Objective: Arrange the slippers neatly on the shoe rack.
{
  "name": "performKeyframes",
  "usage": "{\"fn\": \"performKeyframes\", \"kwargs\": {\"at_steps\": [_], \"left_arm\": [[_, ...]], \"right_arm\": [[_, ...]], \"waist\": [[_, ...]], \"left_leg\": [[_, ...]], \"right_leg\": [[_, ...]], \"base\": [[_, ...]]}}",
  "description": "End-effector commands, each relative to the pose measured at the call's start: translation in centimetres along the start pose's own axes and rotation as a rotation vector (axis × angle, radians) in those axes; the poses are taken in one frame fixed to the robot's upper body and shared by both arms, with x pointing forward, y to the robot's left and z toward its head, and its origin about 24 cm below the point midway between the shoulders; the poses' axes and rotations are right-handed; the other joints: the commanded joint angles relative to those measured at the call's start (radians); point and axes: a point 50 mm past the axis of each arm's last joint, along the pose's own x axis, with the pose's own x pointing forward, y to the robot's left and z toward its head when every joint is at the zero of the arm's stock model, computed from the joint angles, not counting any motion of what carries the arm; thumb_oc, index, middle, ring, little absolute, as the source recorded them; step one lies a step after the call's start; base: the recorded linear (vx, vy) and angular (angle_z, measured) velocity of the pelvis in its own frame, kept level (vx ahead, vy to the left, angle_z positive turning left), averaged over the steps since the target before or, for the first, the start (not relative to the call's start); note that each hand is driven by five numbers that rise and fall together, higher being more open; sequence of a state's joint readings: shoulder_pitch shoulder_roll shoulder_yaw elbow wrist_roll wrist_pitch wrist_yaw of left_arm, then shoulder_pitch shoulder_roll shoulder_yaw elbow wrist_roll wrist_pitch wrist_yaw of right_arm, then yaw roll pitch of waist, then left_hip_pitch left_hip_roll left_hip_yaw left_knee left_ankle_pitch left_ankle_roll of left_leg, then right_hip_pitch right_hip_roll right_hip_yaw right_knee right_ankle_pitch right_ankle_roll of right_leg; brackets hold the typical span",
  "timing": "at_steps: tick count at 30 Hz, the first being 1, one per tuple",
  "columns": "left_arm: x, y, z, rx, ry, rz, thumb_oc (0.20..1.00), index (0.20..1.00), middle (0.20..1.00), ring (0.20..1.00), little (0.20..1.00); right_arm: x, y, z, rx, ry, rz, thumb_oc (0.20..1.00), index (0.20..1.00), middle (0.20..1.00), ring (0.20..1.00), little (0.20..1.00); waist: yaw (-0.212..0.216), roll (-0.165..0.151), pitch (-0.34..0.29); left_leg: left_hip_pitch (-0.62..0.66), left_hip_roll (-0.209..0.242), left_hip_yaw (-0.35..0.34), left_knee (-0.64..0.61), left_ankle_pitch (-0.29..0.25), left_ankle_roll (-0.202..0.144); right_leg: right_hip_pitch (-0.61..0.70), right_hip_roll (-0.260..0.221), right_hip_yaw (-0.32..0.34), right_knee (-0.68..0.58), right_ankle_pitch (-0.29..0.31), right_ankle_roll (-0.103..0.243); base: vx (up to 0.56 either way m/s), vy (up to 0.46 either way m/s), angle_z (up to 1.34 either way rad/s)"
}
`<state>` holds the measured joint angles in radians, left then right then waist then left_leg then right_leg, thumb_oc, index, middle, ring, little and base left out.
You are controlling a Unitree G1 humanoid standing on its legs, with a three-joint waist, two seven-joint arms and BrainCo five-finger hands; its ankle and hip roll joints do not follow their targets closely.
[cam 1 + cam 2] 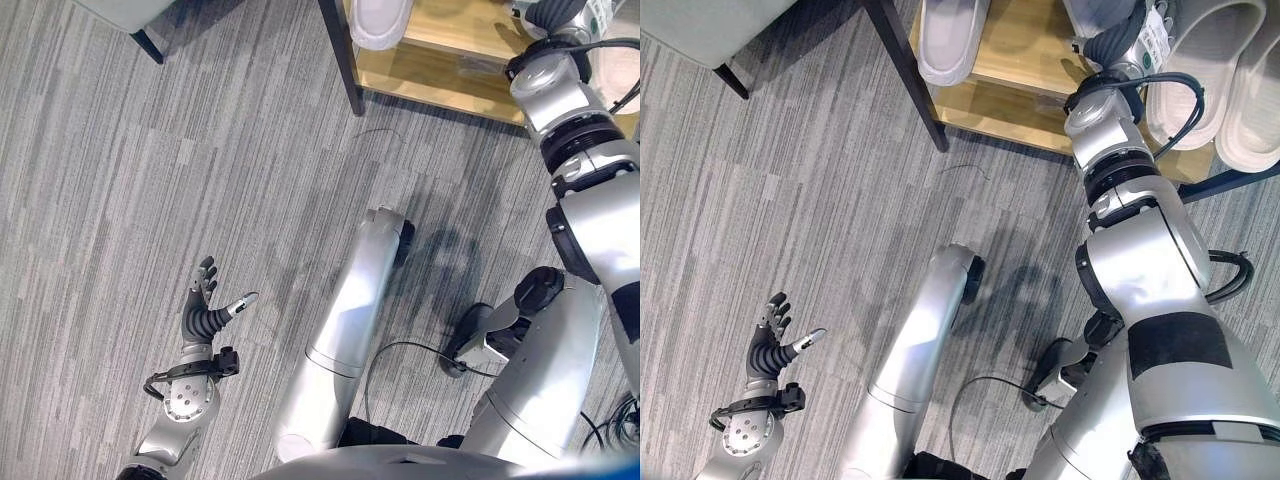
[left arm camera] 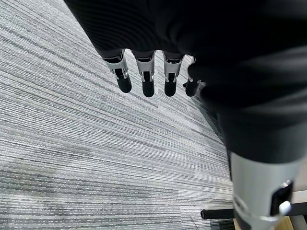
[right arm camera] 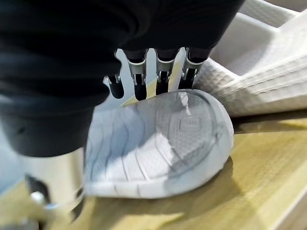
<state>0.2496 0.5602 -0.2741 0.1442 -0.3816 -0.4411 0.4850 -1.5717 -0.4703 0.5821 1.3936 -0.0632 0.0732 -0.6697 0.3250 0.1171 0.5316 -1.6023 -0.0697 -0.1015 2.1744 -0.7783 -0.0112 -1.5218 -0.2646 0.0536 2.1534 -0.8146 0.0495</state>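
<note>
A light grey slipper (image 3: 158, 143) lies sole toward my right hand (image 3: 140, 76) just above the wooden shelf (image 3: 259, 163) of the shoe rack (image 1: 1010, 105). The fingers hook over its far edge and the thumb sits at its near end. Two beige slippers (image 1: 1200, 70) lie side by side to the right of that hand (image 1: 1108, 25). Another pale slipper (image 1: 945, 40) rests at the shelf's left end. My left hand (image 1: 205, 310) hangs open over the carpet at the lower left, holding nothing.
The rack's dark front leg (image 1: 905, 75) stands on the grey striped carpet (image 1: 200, 180). A grey seat with a dark leg (image 1: 145, 40) is at the far left.
</note>
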Motion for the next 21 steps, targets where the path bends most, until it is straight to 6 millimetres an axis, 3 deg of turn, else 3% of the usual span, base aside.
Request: {"fn": "performKeyframes", "kwargs": {"at_steps": [1, 8, 12, 14, 15, 16, 21], "left_arm": [[0.7, 0.0, 1.3, -0.047, -0.061, 0.025, 1.0, 1.0, 1.0, 1.0, 1.0], [0.8, -0.6, 1.2, -0.061, -0.058, 0.039, 1.0, 1.0, 1.0, 1.0, 1.0], [0.9, -0.6, 0.9, -0.056, -0.057, 0.059, 1.0, 1.0, 1.0, 1.0, 1.0], [0.8, -0.5, 0.7, -0.057, -0.053, 0.071, 1.0, 1.0, 1.0, 1.0, 1.0], [0.7, -0.4, 0.3, -0.054, -0.039, 0.08, 1.0, 1.0, 1.0, 1.0, 1.0], [0.6, -0.4, 0.3, -0.055, -0.036, 0.082, 1.0, 1.0, 1.0, 1.0, 1.0], [0.4, 0.0, -0.2, -0.05, -0.015, 0.093, 1.0, 1.0, 1.0, 1.0, 1.0]], "right_arm": [[0.9, -1.5, 0.8, -0.144, -0.084, -0.054, 0.2, 0.2, 0.2, 0.2, 0.2], [0.7, -1.6, -1.2, -0.281, -0.074, -0.108, 0.2, 0.2, 0.2, 0.2, 0.2], [0.6, -1.8, -0.8, -0.166, -0.059, -0.151, 0.2, 0.2, 0.2, 0.2, 0.2], [0.7, -2.0, -0.4, -0.028, -0.03, -0.171, 0.2, 0.2, 0.2, 0.2, 0.2], [0.7, -2.1, 0.2, 0.135, -0.002, -0.174, 0.529, 0.529, 0.529, 0.529, 0.529], [0.7, -2.2, 0.5, 0.18, 0.001, -0.18, 1.0, 1.0, 1.0, 1.0, 1.0], [0.4, -1.9, 1.3, 0.261, -0.016, -0.167, 1.0, 1.0, 1.0, 1.0, 1.0]], "waist": [[0.038, -0.009, -0.012], [0.036, -0.009, -0.012], [0.027, -0.016, -0.012], [0.023, -0.018, -0.012], [0.02, -0.019, -0.012], [0.02, -0.021, -0.012], [0.016, -0.03, -0.012]], "left_leg": [[0.032, -0.012, -0.106, 0.076, -0.078, -0.079], [0.032, -0.009, -0.105, 0.075, -0.086, -0.082], [0.032, -0.005, -0.101, 0.078, -0.087, -0.085], [0.032, -0.007, -0.1, 0.08, -0.086, -0.087], [0.032, -0.009, -0.098, 0.081, -0.085, -0.088], [0.032, -0.009, -0.096, 0.082, -0.084, -0.088], [0.032, -0.007, -0.093, 0.082, -0.084, -0.091]], "right_leg": [[0.019, -0.014, 0.078, 0.021, 0.279, -0.119], [0.016, -0.011, 0.08, 0.016, 0.279, -0.118], [0.008, -0.004, 0.087, 0.022, 0.277, -0.119], [0.007, -0.003, 0.09, 0.027, 0.278, -0.119], [0.008, -0.003, 0.093, 0.032, 0.278, -0.12], [0.008, -0.003, 0.095, 0.034, 0.277, -0.12], [0.007, -0.001, 0.1, 0.039, 0.277, -0.122]], "base": [[0.0, 0.0, 0.0], [0.0, 0.0, 0.0], [0.0, 0.0, 0.0], [0.0, 0.0, 0.0], [0.0, 0.0, 0.0], [0.0, 0.0, 0.0], [0.0, 0.0, 0.0]]}}
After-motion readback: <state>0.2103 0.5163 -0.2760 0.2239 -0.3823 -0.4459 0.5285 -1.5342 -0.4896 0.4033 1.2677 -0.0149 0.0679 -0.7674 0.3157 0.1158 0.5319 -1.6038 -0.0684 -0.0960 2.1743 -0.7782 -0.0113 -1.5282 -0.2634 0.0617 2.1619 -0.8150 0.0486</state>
